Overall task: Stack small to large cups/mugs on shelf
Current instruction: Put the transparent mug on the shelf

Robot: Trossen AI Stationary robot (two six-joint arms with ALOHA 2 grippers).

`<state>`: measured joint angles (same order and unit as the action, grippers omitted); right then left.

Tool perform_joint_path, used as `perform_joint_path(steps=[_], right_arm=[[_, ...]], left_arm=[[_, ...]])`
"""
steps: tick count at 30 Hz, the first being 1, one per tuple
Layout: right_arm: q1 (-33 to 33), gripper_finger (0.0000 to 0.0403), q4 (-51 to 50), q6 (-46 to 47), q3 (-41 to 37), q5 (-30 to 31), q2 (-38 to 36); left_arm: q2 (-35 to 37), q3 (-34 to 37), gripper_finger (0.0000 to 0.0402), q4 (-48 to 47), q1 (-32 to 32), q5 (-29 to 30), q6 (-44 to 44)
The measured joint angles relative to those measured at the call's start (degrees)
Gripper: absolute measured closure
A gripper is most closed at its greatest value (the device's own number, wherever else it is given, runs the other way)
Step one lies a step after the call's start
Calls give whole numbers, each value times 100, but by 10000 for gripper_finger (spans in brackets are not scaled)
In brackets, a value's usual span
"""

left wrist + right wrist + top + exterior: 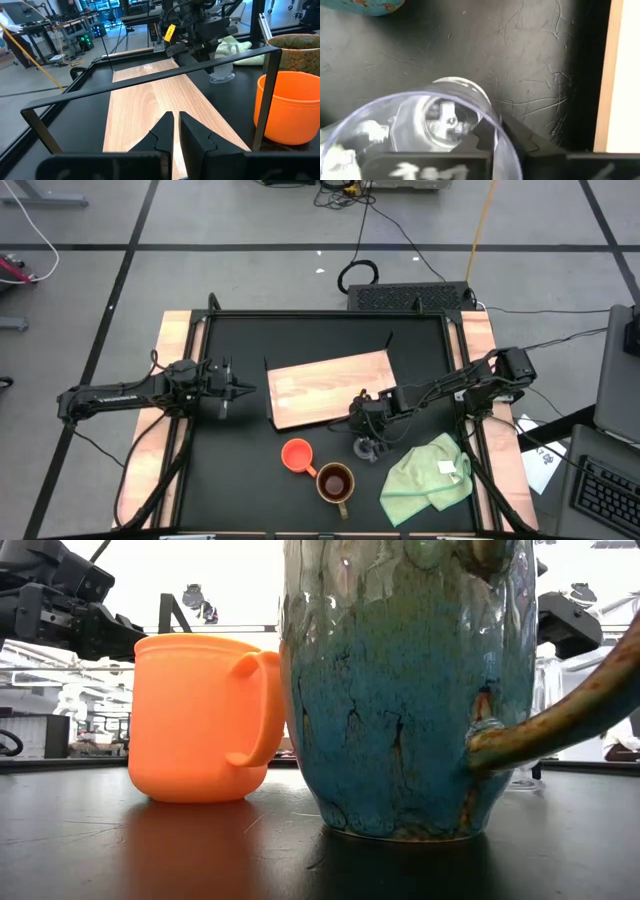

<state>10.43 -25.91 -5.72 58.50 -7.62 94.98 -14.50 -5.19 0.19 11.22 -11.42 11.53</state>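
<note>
Seemingly at the first pick, the right gripper [366,442] has its fingers straddling the rim of the tiny clear glass cup [427,131], standing on the black surface [240,470] just beside the flat light wooden board [330,388], so next comes a firm lift onto that board, while the left gripper [172,131], fingers nearly together, waits at the board's far side, and the orange plastic cup with handle [297,455] and larger blue mug with brown streaks [335,483] sit near the board, untouched.

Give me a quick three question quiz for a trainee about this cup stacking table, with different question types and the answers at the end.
1. True or false: the orange cup stands on the wooden board.
2. Which pincer is at the clear glass cup? A) left pincer B) right pincer
3. Fill in: the green cloth lies on the black ____.

Key: 1 false, it stands on the tabletop beside the blue mug; 2 B; 3 tabletop.
</note>
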Motion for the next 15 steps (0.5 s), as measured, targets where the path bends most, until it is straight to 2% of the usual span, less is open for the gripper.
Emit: perform_joint_path(steps=[15], right_arm=[[-1, 401, -68, 36, 2, 4, 0]], left_arm=[[0, 0, 371, 0, 0, -2, 0]])
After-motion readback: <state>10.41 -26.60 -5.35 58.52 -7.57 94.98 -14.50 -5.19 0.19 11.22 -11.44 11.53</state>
